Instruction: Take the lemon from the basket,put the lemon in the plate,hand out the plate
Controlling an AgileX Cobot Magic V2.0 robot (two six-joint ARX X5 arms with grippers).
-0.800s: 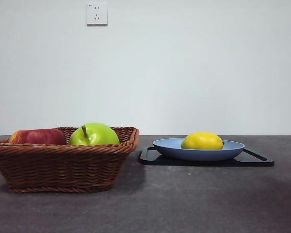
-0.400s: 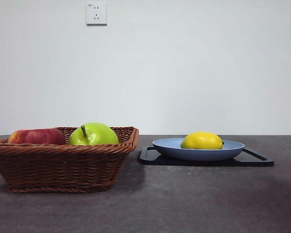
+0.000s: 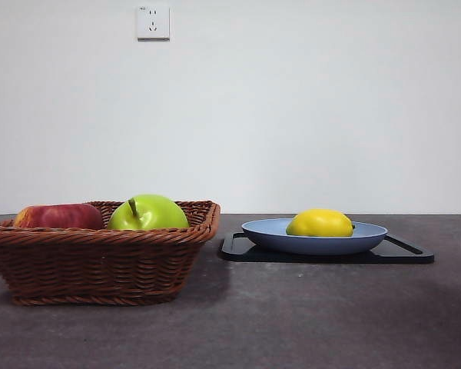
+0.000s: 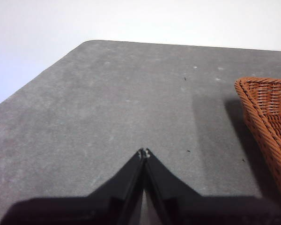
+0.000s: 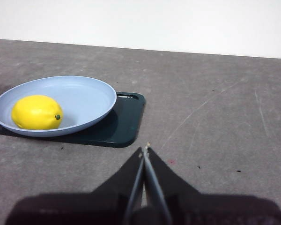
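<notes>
Nothing moved, lemon (image 3: 319, 223) in plate (image 3: 269, 231), left tool (image 4: 144, 153) together, right tool (image 5: 145, 149) together

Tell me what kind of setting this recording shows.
Probably a lab test bench, not a kitchen: a bare dark grey table, a plain white wall with a socket, and staged fruit in a basket and plate.

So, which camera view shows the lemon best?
The right wrist view: it looks down on the lemon, showing its full oval and dark end tip as it lies inside the light-blue plate. The front view shows it side-on, its base hidden behind the plate rim. The left wrist view does not show it.
</notes>
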